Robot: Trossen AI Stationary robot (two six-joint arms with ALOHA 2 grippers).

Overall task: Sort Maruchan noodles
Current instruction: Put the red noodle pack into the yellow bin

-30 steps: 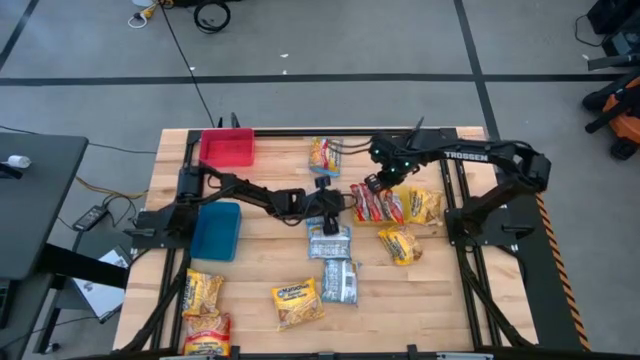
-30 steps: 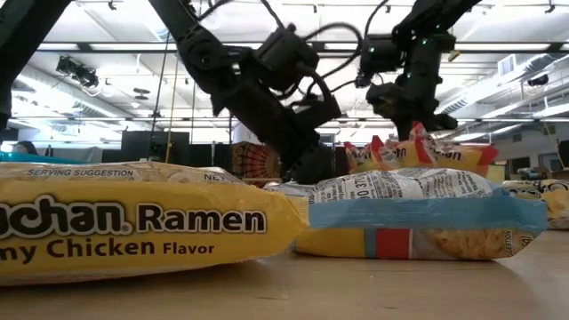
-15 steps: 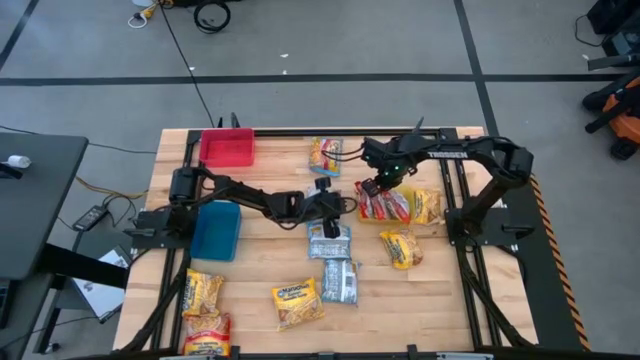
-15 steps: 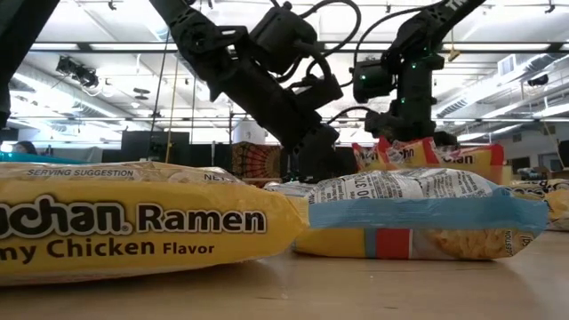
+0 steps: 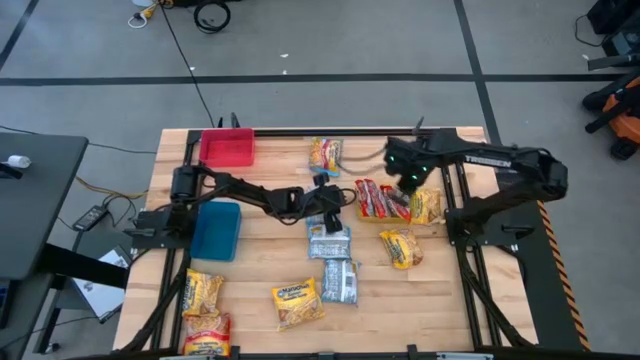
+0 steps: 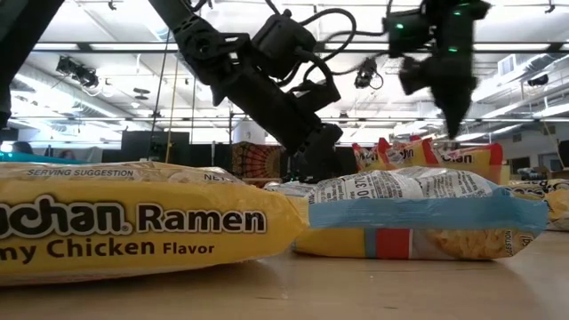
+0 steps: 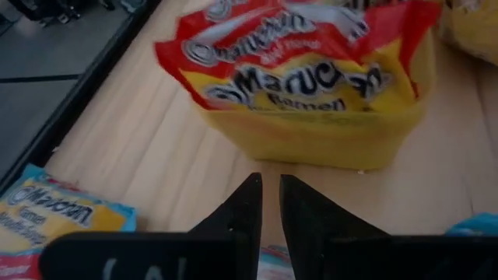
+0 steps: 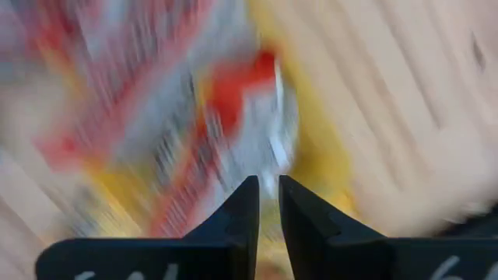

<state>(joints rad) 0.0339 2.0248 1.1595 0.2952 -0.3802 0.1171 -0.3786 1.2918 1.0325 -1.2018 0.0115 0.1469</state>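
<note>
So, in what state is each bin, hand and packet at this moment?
red bin, empty.
blue bin, empty.
noodle packets, the red ones in a yellow bin, the others lying on the table.
left hand, low over the table, holding nothing.
right hand, up above the red packets, holding nothing.

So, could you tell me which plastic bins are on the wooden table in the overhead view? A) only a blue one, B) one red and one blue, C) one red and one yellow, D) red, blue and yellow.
D: the overhead view shows a red plastic bin at the table's far-left corner and a blue plastic bin beside the left arm's base; a yellow bin also appears.
</note>
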